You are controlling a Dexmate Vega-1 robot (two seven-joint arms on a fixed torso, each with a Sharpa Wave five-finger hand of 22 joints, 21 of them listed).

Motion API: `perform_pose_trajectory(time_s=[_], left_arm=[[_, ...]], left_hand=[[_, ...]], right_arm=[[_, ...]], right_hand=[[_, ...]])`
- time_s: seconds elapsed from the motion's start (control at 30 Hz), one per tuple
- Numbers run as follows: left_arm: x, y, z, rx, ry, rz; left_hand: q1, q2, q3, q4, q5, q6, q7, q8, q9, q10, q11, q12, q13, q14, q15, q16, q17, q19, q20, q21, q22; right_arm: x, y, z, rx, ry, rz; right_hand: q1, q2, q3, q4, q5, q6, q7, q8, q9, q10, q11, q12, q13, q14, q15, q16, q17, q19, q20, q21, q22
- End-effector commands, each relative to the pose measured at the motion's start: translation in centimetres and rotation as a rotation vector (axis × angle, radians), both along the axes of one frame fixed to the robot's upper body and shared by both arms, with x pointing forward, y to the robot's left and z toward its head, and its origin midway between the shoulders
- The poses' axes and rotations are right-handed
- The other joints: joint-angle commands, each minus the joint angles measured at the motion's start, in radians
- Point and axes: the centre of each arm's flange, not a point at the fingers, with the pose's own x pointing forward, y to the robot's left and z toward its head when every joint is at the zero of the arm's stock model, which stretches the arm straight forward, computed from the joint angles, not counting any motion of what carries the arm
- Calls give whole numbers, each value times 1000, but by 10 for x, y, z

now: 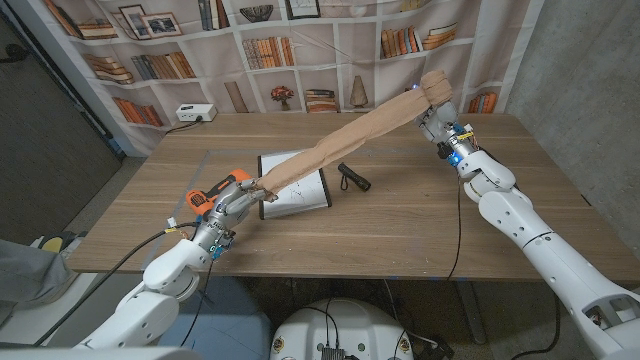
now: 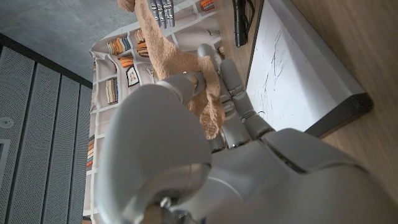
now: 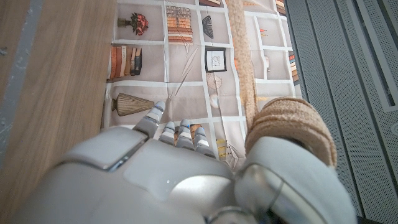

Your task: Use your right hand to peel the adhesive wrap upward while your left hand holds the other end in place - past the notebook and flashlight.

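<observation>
Two hands held the wrap (image 1: 345, 143) taut above the notebook (image 1: 296, 183) and flashlight (image 1: 352, 179): left hand (image 1: 232, 205) pinched the near-left end, open right hand (image 1: 436, 105) carried the roll, raised far right. Risk: more pull could slip the left pinch or tear the strip.

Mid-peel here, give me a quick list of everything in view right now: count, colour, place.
adhesive wrap: one, tan, stretched in the air from the left hand up to a roll at the right hand, over the notebook
notebook: one, white pages with dark edge, table middle
flashlight: one, black, on the table just right of the notebook
white box: one, far left table edge
table: one, wooden
bookshelf backdrop: one, printed, behind the table
left hand: grips the wrap's low end, by the notebook's left edge
right hand: open, carries the roll, raised at far right
</observation>
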Motion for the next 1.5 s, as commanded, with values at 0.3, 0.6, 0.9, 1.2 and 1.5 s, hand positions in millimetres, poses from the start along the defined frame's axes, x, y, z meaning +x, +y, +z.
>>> perform_pose_trajectory(time_s=[0.3,0.6,0.9,1.2,1.5], left_arm=[[-14,5,-13,28,47,37],[-22,9,-16,30,55,57],[-29,12,-21,32,68,73],[-32,11,-22,34,67,75],[-33,9,-22,32,68,79]], left_hand=[[14,24,18,-10,4,7,2,-6,3,27,-26,-7,5,65,-67,6,2,-6,-5,7,0],[12,24,18,-10,3,8,2,-8,3,29,-22,-11,5,65,-67,6,2,-7,-5,8,0],[11,24,18,-10,3,11,2,-11,2,30,-22,-13,8,65,-67,6,0,-9,-5,9,0],[11,24,19,-11,2,11,1,-11,6,30,-25,-15,12,65,-67,7,0,-10,-7,10,0],[10,25,19,-10,2,11,1,-14,7,31,-25,-18,12,63,-67,7,2,-10,-6,12,0]], right_arm=[[3,-21,3,-3,13,-23],[7,-32,6,9,23,-37],[4,-42,8,9,21,-56],[4,-44,7,17,21,-57],[5,-45,7,19,20,-50]], right_hand=[[-21,1,-2,13,-4,7,6,7,0,2,7,6,0,-8,2,6,6,-7,3,5,3],[-29,2,-5,17,-5,6,7,6,0,2,7,6,0,-9,3,7,7,-7,2,6,3],[-36,1,-7,19,-6,6,8,6,0,4,7,7,-1,-8,3,8,7,-7,2,6,3],[-40,-1,-9,19,-6,6,8,6,0,5,6,7,-1,-7,3,8,7,-6,1,7,3],[-41,-3,-11,18,-6,6,7,6,-1,6,7,8,-2,-5,3,8,6,-6,2,7,3]])
